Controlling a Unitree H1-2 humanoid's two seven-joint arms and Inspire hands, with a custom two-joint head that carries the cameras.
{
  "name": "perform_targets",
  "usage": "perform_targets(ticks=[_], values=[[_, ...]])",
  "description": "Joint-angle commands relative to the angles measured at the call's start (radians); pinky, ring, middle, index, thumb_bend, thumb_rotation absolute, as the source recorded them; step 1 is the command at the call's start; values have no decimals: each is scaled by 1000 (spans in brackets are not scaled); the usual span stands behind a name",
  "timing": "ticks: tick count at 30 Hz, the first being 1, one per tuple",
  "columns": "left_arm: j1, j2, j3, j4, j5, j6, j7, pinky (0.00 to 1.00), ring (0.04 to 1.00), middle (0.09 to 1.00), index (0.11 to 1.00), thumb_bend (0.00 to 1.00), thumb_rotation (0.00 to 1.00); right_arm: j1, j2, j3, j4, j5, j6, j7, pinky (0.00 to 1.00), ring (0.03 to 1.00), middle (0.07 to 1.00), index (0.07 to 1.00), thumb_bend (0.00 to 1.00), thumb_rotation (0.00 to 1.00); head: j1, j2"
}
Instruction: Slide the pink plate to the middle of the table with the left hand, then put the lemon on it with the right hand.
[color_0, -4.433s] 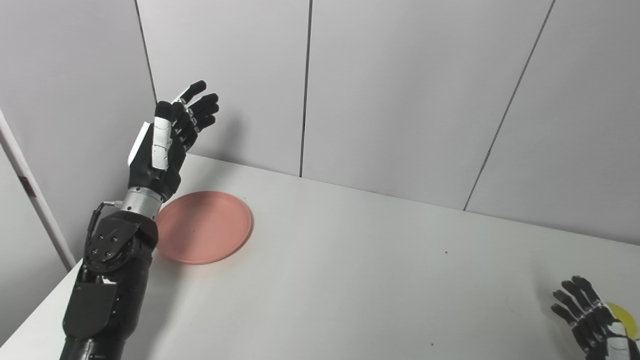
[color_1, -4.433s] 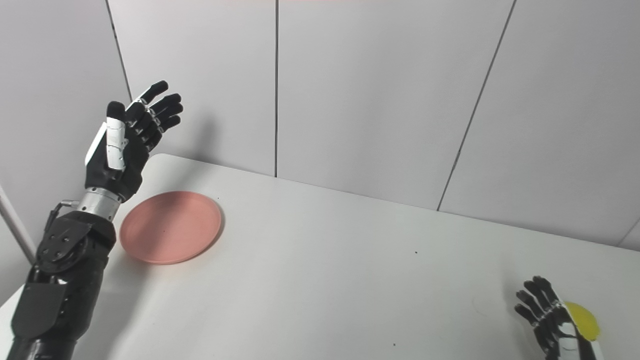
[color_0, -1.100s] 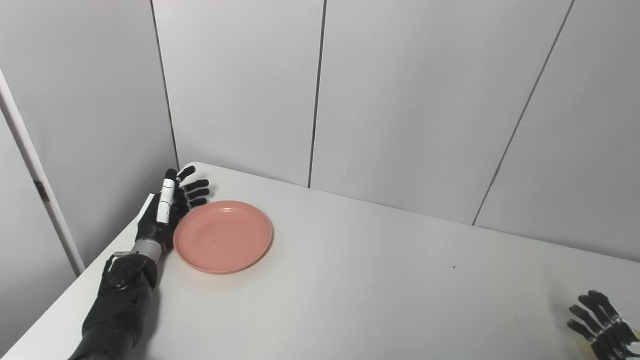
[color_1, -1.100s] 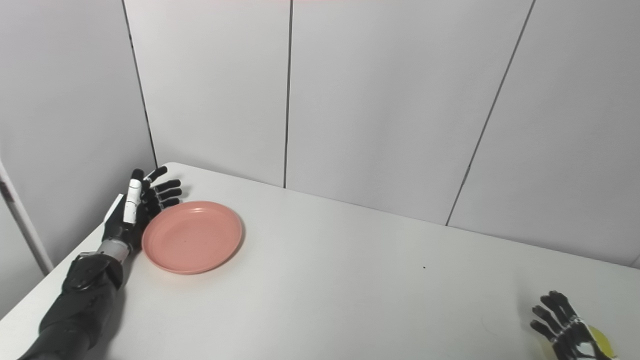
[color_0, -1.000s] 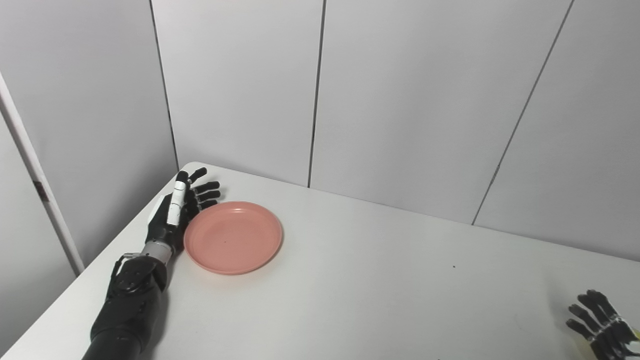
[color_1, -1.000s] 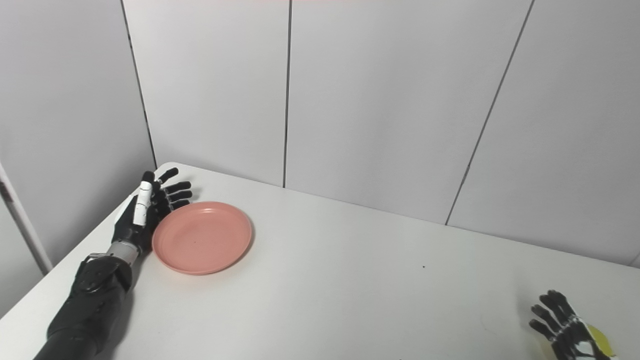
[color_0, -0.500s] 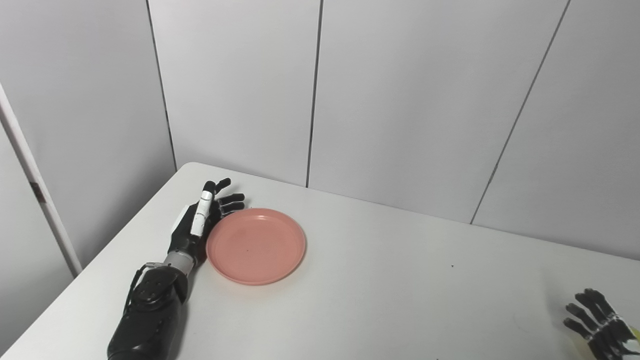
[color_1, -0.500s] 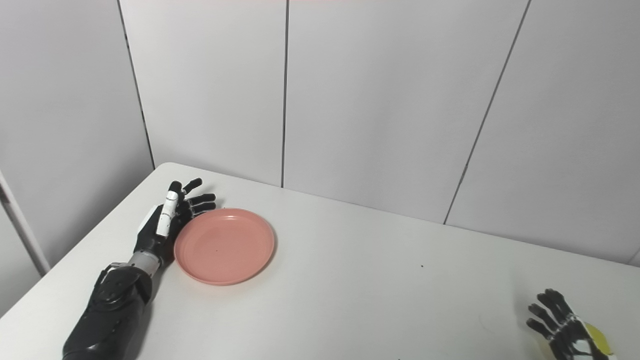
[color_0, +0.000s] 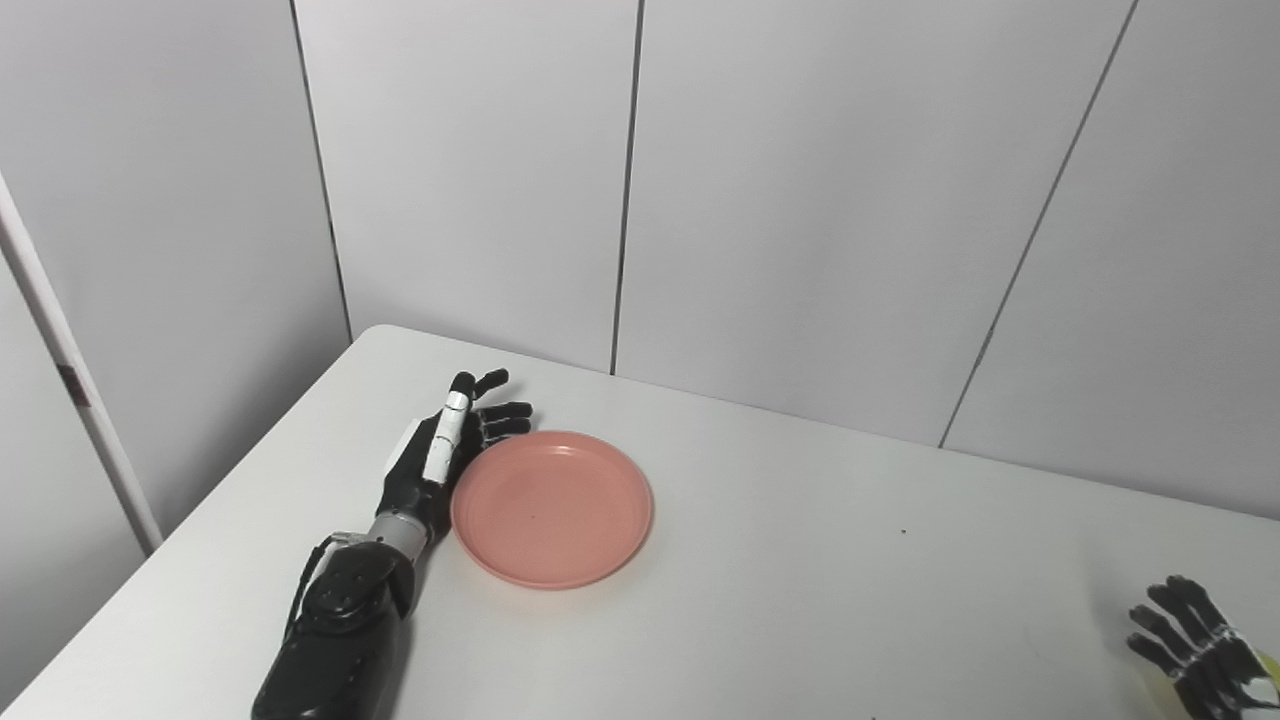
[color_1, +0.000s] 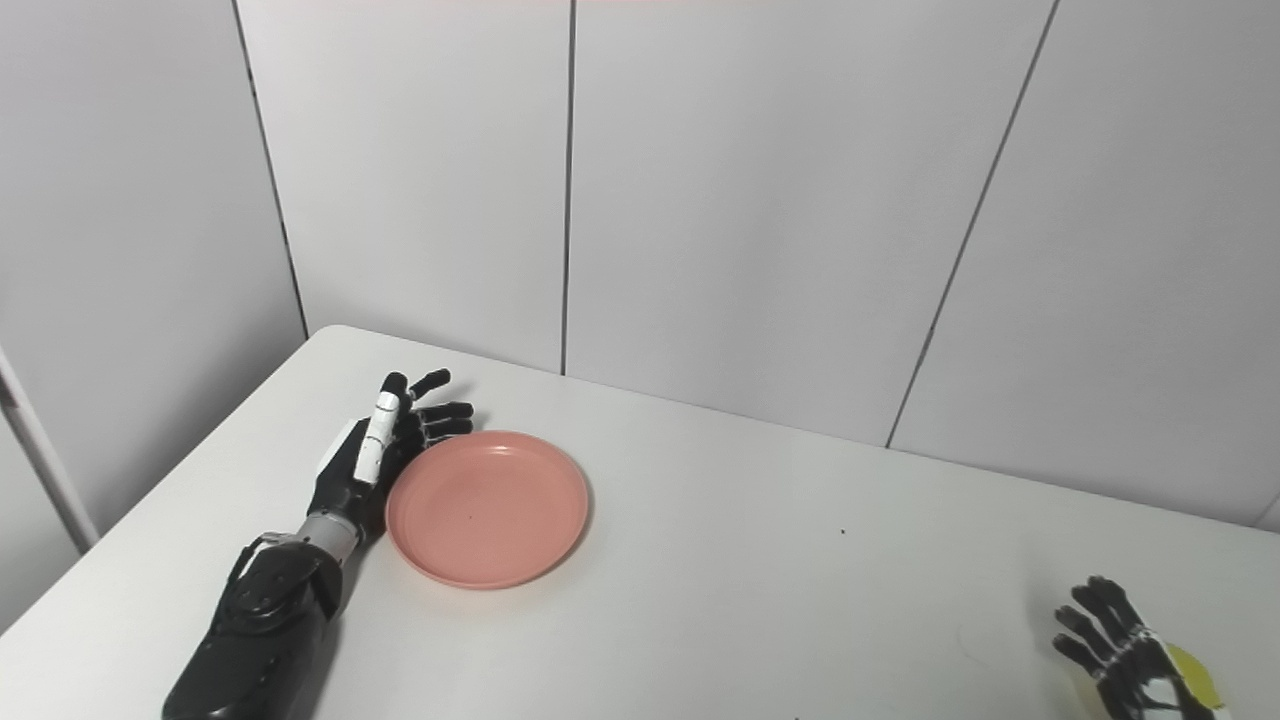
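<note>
A round pink plate (color_0: 552, 507) lies flat on the white table (color_0: 800, 580), left of its middle. My left hand (color_0: 440, 460) stands on edge against the plate's left rim, fingers spread and open, holding nothing. At the bottom right corner my right hand (color_1: 1125, 650) is open with its fingers apart, partly cut off by the frame. A yellow lemon (color_1: 1195, 676) shows just behind that hand, mostly hidden by it.
Grey wall panels (color_0: 800, 200) close the table at the back and on the left. The table's left edge (color_0: 180, 540) runs diagonally near my left forearm (color_0: 335, 640). A small dark speck (color_0: 903, 532) marks the tabletop.
My left hand came down from above to the plate's left rim and has pushed the plate rightward across the table. The right hand has stayed by the lemon. The camera shifted a little.
</note>
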Motion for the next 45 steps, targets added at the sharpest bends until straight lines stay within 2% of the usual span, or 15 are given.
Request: perform_targets(ticks=[1, 3, 7, 16, 22, 34, 45], values=[[-31, -8, -6, -29, 3, -9, 6, 728, 716, 696, 828, 667, 1000, 115, 74, 30, 91, 10, -14, 4, 837, 857, 894, 896, 937, 1000, 1, 1], [-33, -15, -10, -25, 6, -14, 5, 728, 715, 696, 828, 669, 1000, 117, 78, 30, 86, 10, -12, 1, 832, 854, 892, 894, 937, 1000, -6, 2], [-38, -30, -21, -14, 4, -15, -7, 730, 717, 704, 829, 752, 982, 123, 83, 31, 75, 7, -12, -4, 822, 849, 887, 890, 941, 1000, -17, 5], [-43, -76, -31, 33, -17, -26, -40, 735, 741, 731, 866, 654, 1000, 134, 89, 34, 48, -3, 0, -13, 805, 840, 877, 883, 946, 1000, -36, 9], [-42, -102, -48, 69, 2, -53, -41, 777, 729, 717, 848, 702, 991, 143, 93, 35, 27, -7, 4, -15, 806, 839, 873, 880, 941, 1000, -50, 15], [-11, -134, -74, 28, 9, -38, -42, 759, 730, 732, 848, 689, 978, 154, 105, 42, -8, -31, 10, -31, 802, 838, 874, 879, 946, 1000, -91, 24], [15, -150, -102, -14, 8, -6, -51, 751, 716, 700, 850, 701, 968, 167, 124, 65, -62, -71, 24, -68, 808, 846, 878, 886, 929, 1000, -135, 33]])
